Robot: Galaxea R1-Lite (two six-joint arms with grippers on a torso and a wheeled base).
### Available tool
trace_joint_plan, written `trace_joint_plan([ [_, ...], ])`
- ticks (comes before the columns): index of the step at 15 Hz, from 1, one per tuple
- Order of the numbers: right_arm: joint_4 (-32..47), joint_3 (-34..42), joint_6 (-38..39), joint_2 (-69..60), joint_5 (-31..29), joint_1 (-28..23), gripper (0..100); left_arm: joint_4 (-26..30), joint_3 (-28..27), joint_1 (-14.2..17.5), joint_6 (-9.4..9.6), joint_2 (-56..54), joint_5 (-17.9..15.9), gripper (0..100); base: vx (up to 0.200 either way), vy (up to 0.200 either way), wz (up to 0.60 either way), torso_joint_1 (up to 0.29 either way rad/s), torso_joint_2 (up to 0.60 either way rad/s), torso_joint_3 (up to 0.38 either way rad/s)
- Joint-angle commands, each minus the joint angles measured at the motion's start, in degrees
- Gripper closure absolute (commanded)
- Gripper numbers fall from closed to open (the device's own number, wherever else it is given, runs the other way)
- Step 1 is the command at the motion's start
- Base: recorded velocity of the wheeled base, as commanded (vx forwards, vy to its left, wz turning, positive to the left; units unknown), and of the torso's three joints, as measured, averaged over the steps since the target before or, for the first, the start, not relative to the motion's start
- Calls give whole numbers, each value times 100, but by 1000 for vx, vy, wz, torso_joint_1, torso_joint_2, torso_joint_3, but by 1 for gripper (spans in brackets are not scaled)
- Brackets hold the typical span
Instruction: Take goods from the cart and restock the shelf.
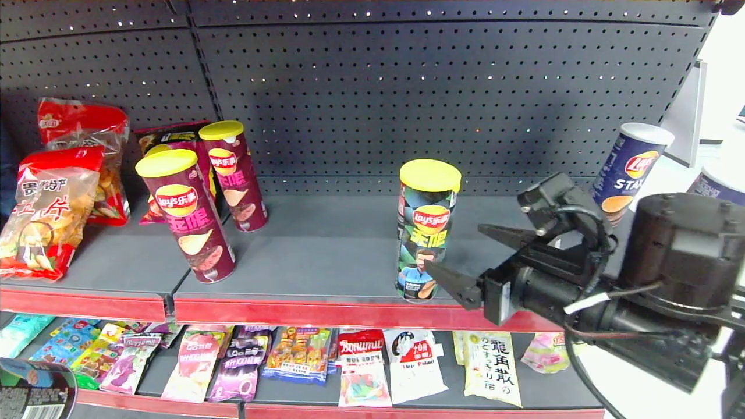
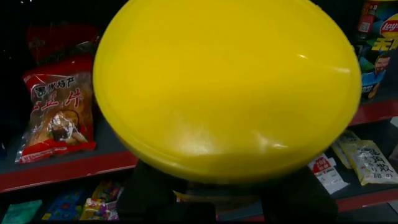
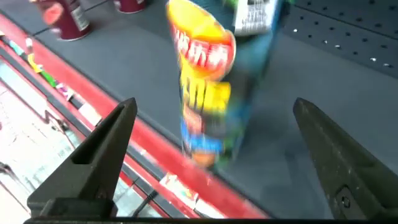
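Head camera overlooks the shelf [image 1: 326,250]; both wrist cameras face it, sharing the green can [image 1: 425,233].

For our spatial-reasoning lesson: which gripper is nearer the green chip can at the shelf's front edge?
Right. The right gripper, jaws open, sits just beside the green chip can; the left gripper holds another can far to its left.

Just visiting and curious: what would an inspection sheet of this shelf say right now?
Surface: grey shelf, red front edge.
Job's things: green chip can upright near the front edge; second can, yellow lid toward the left wrist camera.
Clutter: two maroon chip cans, red snack bags, blue chip can.
Grippers: right gripper open, facing the green chip can, not touching; left gripper holds the second can.
Cables: black cable loops behind the right gripper.
Surroundings: perforated back panel; snack packets on the lower shelf.
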Motion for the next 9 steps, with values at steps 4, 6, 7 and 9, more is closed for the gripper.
trace_joint_plan([
  [4,276,1536,-325,-2283,337,-773,0,-3,-72,2,-1,292,7,100,0,0,0,0,0,0],
  [6,918,1668,-377,-2977,812,-1696,0,-3,-142,-7,-1,433,-2,100,0,0,0,0,0,0],
  [7,1981,1650,-483,-3873,1313,-2601,0,-3,-239,-7,-1,591,-89,100,0,0,0,0,0,0],
  [9,4214,1439,-606,-5675,1611,-3409,0,15,-353,-7,-1,793,-335,100,0,0,0,0,0,0],
])
